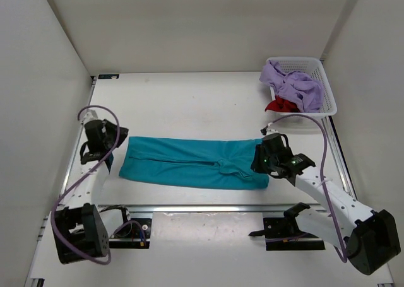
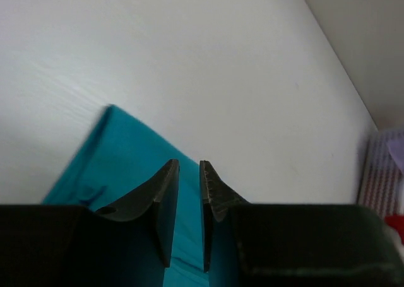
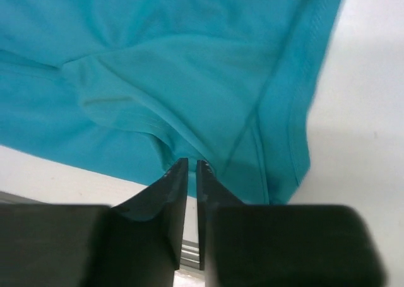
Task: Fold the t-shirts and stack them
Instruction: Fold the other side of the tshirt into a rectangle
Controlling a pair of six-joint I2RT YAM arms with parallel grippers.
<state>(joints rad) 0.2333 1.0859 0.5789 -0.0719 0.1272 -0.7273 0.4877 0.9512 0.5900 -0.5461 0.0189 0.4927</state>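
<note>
The teal t-shirt (image 1: pixel 189 162) lies flat on the table, folded into a long strip running left to right. My left gripper (image 1: pixel 118 137) hovers at its left end, jaws nearly closed and empty; the left wrist view shows the gripper (image 2: pixel 189 164) over the shirt's corner (image 2: pixel 113 154). My right gripper (image 1: pixel 259 158) is over the shirt's right end, jaws closed and empty; the right wrist view shows the gripper (image 3: pixel 192 164) above the hem and a bunched fold (image 3: pixel 158 60). The lavender t-shirt (image 1: pixel 293 85) and red t-shirt (image 1: pixel 281 105) lie crumpled in the basket.
The white mesh basket (image 1: pixel 319 63) stands at the back right corner, by the right wall; its side shows in the left wrist view (image 2: pixel 375 173). White walls enclose the table on three sides. A metal rail (image 1: pixel 202 207) runs along the near edge, between the arm bases.
</note>
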